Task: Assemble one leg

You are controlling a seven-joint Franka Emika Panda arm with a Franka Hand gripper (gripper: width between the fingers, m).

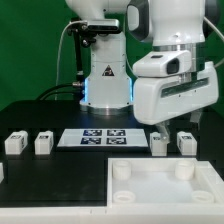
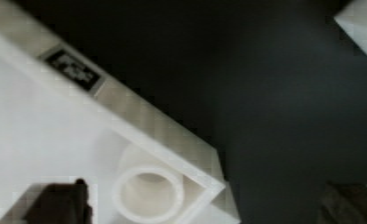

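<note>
On the black counter (image 1: 40, 115), biggest item is the Panda arm (image 1: 105, 75). Its base sits at the back centre, and its white wrist housing hangs low toward the exterior view's right.

Next is the white tray (image 1: 150, 190), front and centre-right. It lies flat with round studs at its corners; one stud (image 2: 148, 190) shows clearly in the wrist view. A black-and-white tag (image 2: 73, 68) sits on the tray's side wall.

The marker board (image 1: 105, 137) lies flat between the arm base and the tray.

The hand (image 2: 206, 200) has its jaws spread. Dark fingertips (image 2: 59, 200) show at either side of the wrist view, with only the tray's studded corner and bare counter between them. It holds nothing.

The legs are four small white blocks on the counter, in a rough row level with the marker board:
- outer left leg (image 1: 15, 143) and inner left leg (image 1: 43, 143) are at the exterior view's left, just beside each other and well apart from the tray
- inner right leg (image 1: 160, 143) and outer right leg (image 1: 186, 141) are just behind the tray's far edge, below the wrist housing in the exterior view

All four are untouched by the hand. How high the hand sits above the right pair — can't tell from these views.
</note>
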